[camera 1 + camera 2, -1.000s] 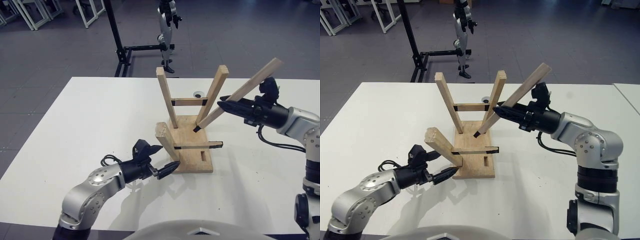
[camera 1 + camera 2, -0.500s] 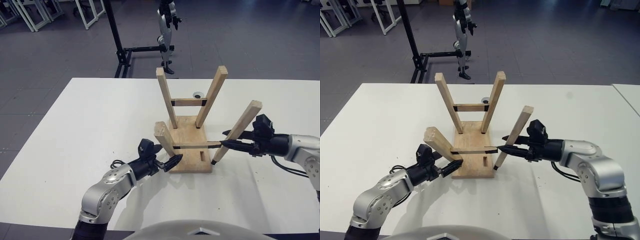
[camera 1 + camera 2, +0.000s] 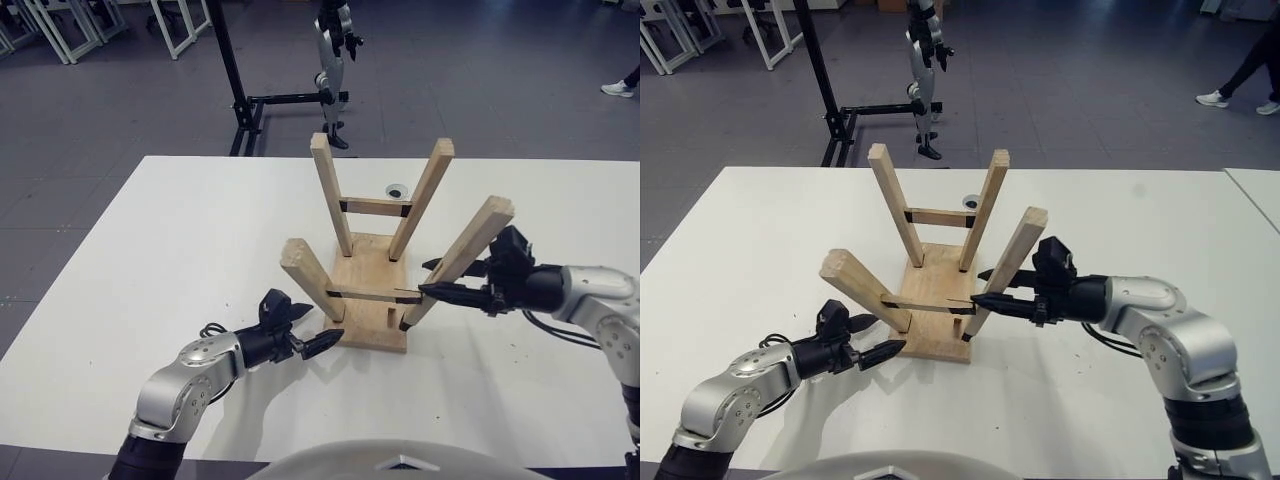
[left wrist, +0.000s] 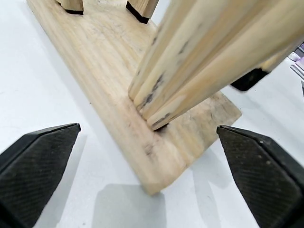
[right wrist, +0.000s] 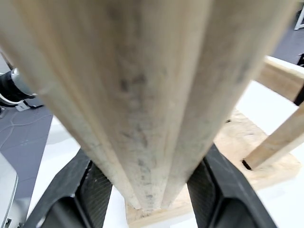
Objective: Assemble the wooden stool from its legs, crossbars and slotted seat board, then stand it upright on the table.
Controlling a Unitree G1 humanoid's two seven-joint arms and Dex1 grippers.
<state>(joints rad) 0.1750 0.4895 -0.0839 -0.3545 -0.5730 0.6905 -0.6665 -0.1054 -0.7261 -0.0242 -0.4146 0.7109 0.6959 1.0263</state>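
Note:
The slotted seat board (image 3: 372, 322) lies flat on the white table (image 3: 180, 250) with its legs pointing up. Two far legs stand in it, joined by a crossbar (image 3: 375, 207). A near-left leg (image 3: 308, 276) leans outward, and a thin crossbar (image 3: 365, 295) runs from it toward the fourth leg (image 3: 460, 255). My right gripper (image 3: 428, 291) is shut on that fourth leg (image 5: 142, 95), whose lower end sits at the board's near right corner. My left gripper (image 3: 318, 335) is open just off the board's near left corner (image 4: 118, 95), holding nothing.
A small round grommet (image 3: 397, 189) sits in the table behind the stool. Bare table surface spreads to the left and to the near right. A black stand (image 3: 240, 95) and another robot are on the floor beyond the far edge.
My right gripper brought the fourth leg down from above the stool to the board's near right corner. The board and its legs shifted left. My left gripper came down a little by the board's edge.

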